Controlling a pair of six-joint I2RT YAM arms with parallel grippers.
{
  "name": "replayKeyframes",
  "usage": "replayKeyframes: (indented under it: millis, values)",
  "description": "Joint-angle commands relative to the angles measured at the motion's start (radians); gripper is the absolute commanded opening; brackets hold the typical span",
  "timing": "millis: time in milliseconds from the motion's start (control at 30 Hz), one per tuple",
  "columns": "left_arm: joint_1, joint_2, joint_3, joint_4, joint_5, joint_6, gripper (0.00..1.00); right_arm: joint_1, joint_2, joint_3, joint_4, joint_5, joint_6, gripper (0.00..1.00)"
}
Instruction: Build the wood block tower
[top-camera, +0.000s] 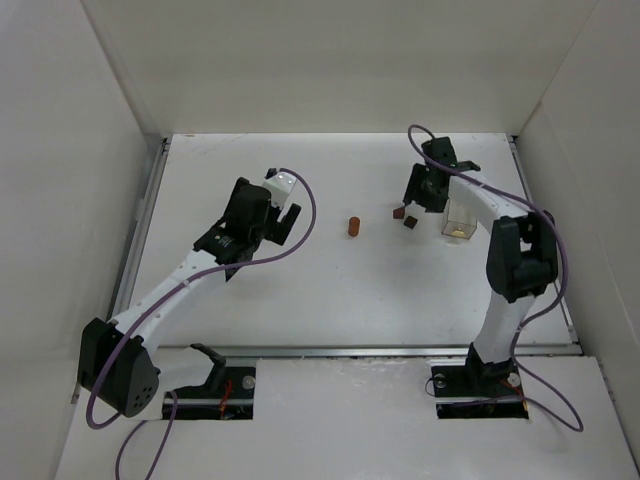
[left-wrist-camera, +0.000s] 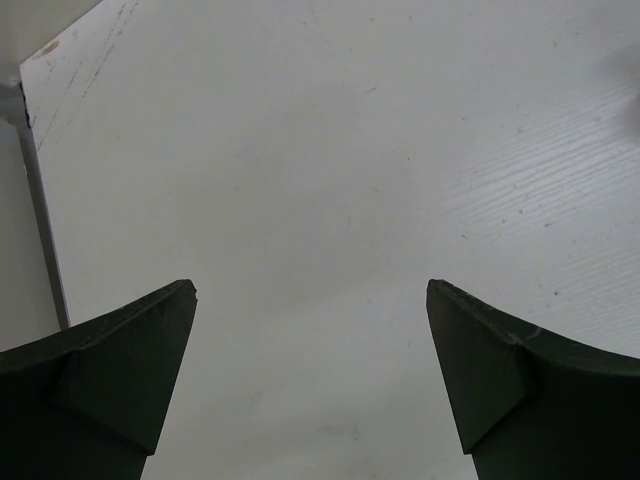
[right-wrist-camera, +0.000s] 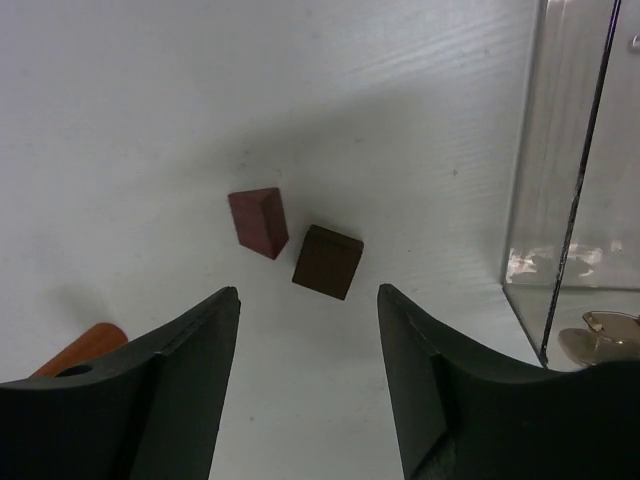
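Note:
On the white table stand an orange-brown short cylinder (top-camera: 353, 227), a dark brown cube (top-camera: 409, 221) and a smaller reddish block (top-camera: 398, 212). My right gripper (top-camera: 413, 203) hovers just behind the two blocks. In the right wrist view it (right-wrist-camera: 308, 290) is open and holds nothing. The dark cube (right-wrist-camera: 328, 261) lies just ahead of the fingertips, the reddish block (right-wrist-camera: 258, 221) is at its left, and the cylinder (right-wrist-camera: 85, 350) peeks out past the left finger. My left gripper (top-camera: 288, 218) is wide open left of the cylinder. In its own view it (left-wrist-camera: 310, 287) sees only bare table.
A clear plastic container (top-camera: 459, 222) stands right beside the right gripper, its wall (right-wrist-camera: 580, 200) close to the right finger, with a pale yellowish piece (right-wrist-camera: 600, 335) inside. White walls enclose the table on three sides. A metal rail (top-camera: 150, 190) runs along the left edge.

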Motion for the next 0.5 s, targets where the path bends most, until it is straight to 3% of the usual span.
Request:
replayKeyframes:
  millis: [0, 167, 467]
  values:
    - [0.003, -0.010, -0.005, 0.044, 0.014, 0.007, 1.00, -0.058, -0.001, 0.014, 0.007, -0.074, 0.084, 0.63]
    - [0.012, -0.010, -0.005, 0.035, 0.024, -0.003, 1.00, -0.069, 0.047, 0.014, 0.007, -0.054, 0.144, 0.56]
    - [0.021, -0.001, -0.005, 0.044, 0.024, -0.003, 1.00, 0.002, 0.145, 0.039, -0.022, 0.001, 0.144, 0.56]
